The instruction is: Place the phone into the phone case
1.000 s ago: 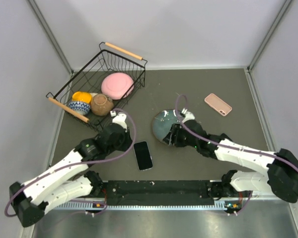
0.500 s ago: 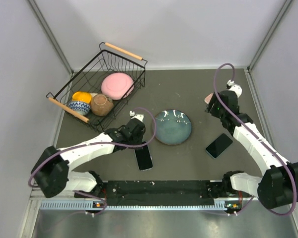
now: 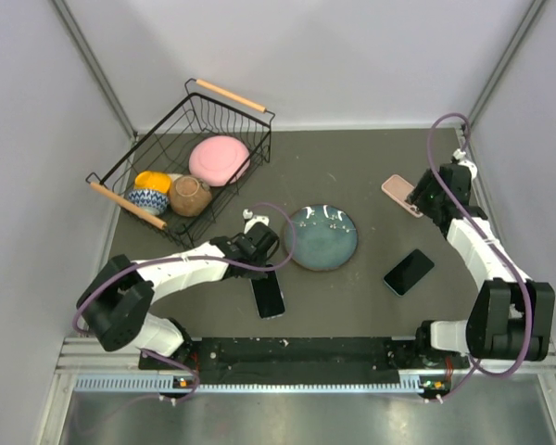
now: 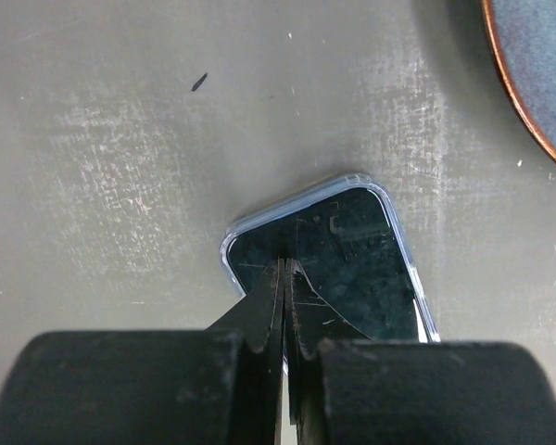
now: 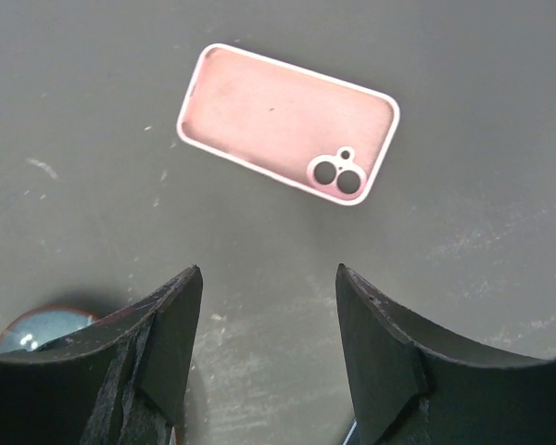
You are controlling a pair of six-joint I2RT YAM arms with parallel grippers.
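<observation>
A black phone in a clear case [image 3: 268,297] lies at the table's front middle; it also shows in the left wrist view [image 4: 338,264]. My left gripper [image 3: 263,265] is shut, its tips [image 4: 285,266] over that phone's far end, holding nothing. A second, bare black phone [image 3: 409,272] lies at the right front. An empty pink phone case [image 3: 404,194] lies inside-up at the back right, with its camera holes plain in the right wrist view [image 5: 287,120]. My right gripper [image 3: 421,197] is open and empty [image 5: 269,271], just short of the pink case.
A blue-grey plate [image 3: 322,237] sits between the arms, just right of my left gripper. A black wire basket [image 3: 200,102] with a pink dish, bowls and an orange thing stands at the back left. Grey walls close in both sides.
My right arm swung from the plate to the back right and closed in on the pink case. A bare black phone now lies at the right. My left gripper moved onto the cased phone's end.
</observation>
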